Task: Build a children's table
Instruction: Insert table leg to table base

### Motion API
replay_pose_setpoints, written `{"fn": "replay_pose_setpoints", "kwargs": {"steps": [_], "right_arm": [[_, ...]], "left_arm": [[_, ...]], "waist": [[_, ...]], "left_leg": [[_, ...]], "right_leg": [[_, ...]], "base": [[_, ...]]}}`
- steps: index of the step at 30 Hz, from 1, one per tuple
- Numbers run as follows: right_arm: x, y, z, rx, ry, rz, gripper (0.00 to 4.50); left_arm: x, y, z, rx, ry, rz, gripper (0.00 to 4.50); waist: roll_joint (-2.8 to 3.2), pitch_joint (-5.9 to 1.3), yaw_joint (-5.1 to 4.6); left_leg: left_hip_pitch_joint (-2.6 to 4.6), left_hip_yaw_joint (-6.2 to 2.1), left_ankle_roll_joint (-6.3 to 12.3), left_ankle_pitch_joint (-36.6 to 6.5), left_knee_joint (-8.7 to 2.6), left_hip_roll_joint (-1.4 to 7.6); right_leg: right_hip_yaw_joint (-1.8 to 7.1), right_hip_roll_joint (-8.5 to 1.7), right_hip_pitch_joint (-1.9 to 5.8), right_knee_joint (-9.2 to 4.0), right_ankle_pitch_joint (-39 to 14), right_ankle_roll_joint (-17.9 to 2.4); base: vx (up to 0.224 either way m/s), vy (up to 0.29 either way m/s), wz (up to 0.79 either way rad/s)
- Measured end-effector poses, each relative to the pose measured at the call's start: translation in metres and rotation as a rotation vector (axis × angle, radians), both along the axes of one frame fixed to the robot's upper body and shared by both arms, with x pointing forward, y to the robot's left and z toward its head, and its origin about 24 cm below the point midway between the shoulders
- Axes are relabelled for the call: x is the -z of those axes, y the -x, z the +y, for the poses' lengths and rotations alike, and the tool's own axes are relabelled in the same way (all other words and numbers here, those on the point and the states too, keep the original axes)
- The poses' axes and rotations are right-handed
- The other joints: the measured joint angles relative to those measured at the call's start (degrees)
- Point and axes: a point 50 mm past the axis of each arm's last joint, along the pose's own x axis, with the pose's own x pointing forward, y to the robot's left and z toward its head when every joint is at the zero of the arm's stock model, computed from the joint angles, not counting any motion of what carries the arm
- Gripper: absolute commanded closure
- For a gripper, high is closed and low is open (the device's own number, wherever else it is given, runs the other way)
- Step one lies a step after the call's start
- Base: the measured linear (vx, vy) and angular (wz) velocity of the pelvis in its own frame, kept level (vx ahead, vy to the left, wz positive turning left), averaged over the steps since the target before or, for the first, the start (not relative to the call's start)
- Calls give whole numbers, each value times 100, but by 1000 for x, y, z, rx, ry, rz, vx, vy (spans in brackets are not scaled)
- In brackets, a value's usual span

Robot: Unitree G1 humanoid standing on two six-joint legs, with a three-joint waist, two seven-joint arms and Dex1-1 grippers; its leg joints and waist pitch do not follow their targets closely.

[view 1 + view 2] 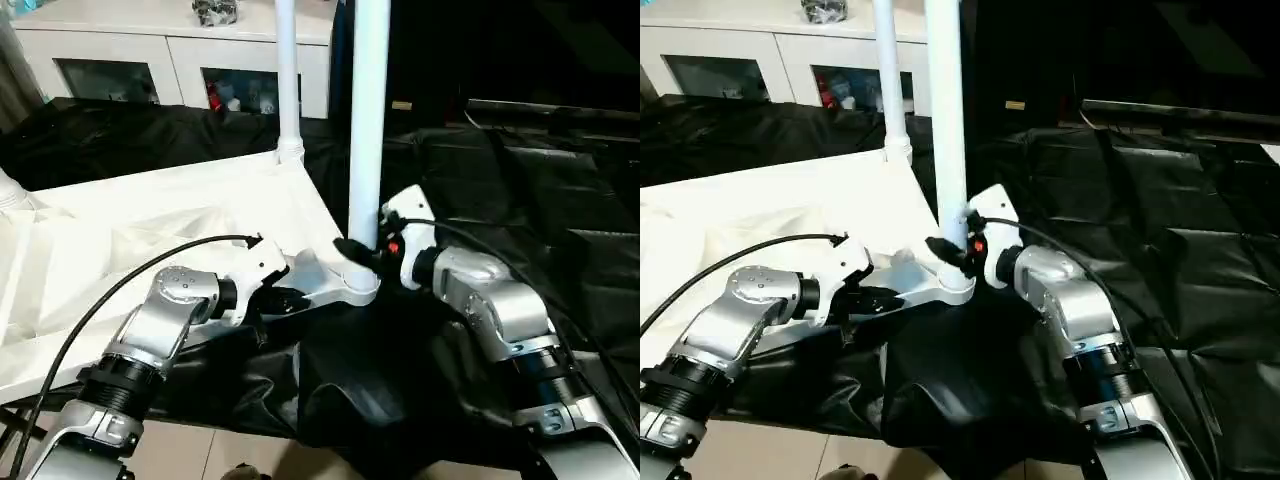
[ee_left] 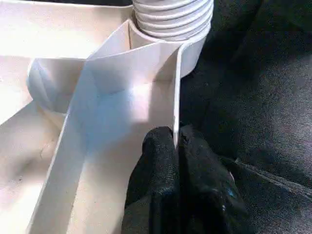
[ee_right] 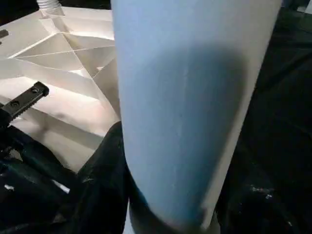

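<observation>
At the bottom of the head views the two silver forearms reach up from the lower corners. The left gripper (image 1: 290, 298), left of centre, is closed on the thin edge wall of the table top (image 1: 150, 240); in the left wrist view its fingers (image 2: 156, 165) pinch that upright wall from both sides, just below the corner socket (image 2: 187, 53). The right gripper (image 1: 362, 254), just right of centre, is clamped around the near leg (image 1: 366, 120) low on its shaft, right above the socket; the right wrist view shows that leg (image 3: 190, 112) close up between the dark fingers.

The table top lies upside down on black sheeting (image 1: 520, 200), spreading from the centre to the left edge of the frame, its ribs (image 3: 73, 58) facing up. The near leg stands upright in the near corner socket and runs out of the top of the frame. A second leg (image 1: 288, 80) stands upright in the farther corner, upper centre. Behind, in the upper left, stands a white cabinet (image 1: 180, 60) with glass doors.
</observation>
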Motion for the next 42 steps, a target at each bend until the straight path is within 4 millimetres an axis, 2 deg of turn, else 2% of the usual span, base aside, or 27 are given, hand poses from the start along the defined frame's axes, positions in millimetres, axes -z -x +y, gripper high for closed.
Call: {"fn": "replay_pose_setpoints", "kwargs": {"steps": [10, 27, 31, 42], "right_arm": [[3, -1, 1, 0, 7, -2, 262], [29, 12, -18, 132, -272, -18, 262], [36, 13, -20, 166, -328, -22, 262], [45, 21, -23, 185, -338, -111, 262]], "left_arm": [[1, 2, 1, 1, -4, 0, 450], [2, 3, -2, 9, -4, 6, 450], [3, 3, -3, 9, -4, 10, 450], [4, 3, -6, 11, -3, 11, 450]], "waist": [[-13, -8, -8], [-6, -15, 10], [-6, -15, 10], [-3, -17, 13]], "left_leg": [[5, 1, 0, 0, 0, 0], [14, 1, 0, 0, -1, -1], [38, 1, -1, -1, -3, -2], [52, 1, 0, -1, -11, -4]], "right_leg": [[1, 0, 0, 1, 0, 0], [3, 0, 9, -1, -2, -3], [3, 0, 30, -2, -3, -1], [3, -2, 45, -7, -6, 2]], "base": [[0, 0, 0], [0, 0, 0], [0, 0, 0], [0, 0, 0]]}}
